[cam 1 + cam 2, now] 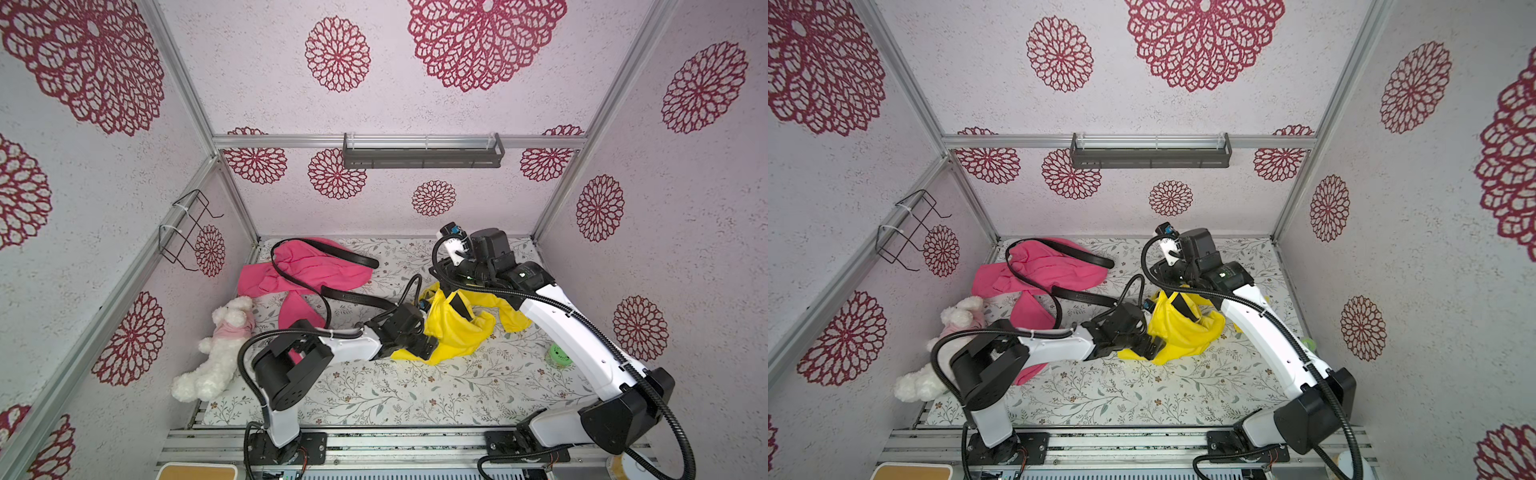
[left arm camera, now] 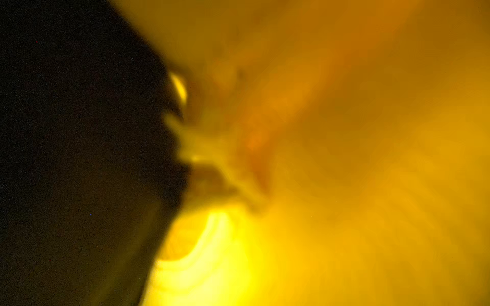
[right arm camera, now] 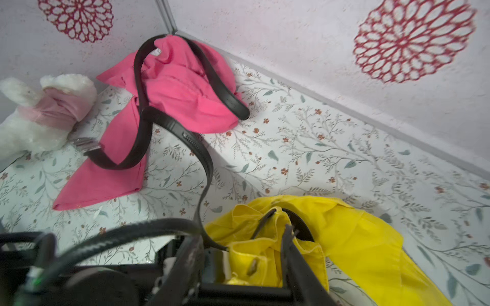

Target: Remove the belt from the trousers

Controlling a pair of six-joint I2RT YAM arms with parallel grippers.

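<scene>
Right gripper [image 3: 242,246] clamps bunched yellow trousers [image 1: 457,332] at waistband; stiff black belt [image 1: 353,297] threaded through it. Left gripper [image 1: 428,348] buried in fabric, can't tell state.

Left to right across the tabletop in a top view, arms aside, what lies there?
White plush bunny in a pink top → crumpled pink cloth garment → crumpled yellow cloth trousers → small green round container. The long black belt is omitted; it spans both garments.

Both top views look steeply down from six o'clock, sharing the whole table [image 1: 415,386]; left wrist view sits blurred against yellow trousers [image 2: 344,159]; right wrist view, low, faces ten o'clock.
</scene>
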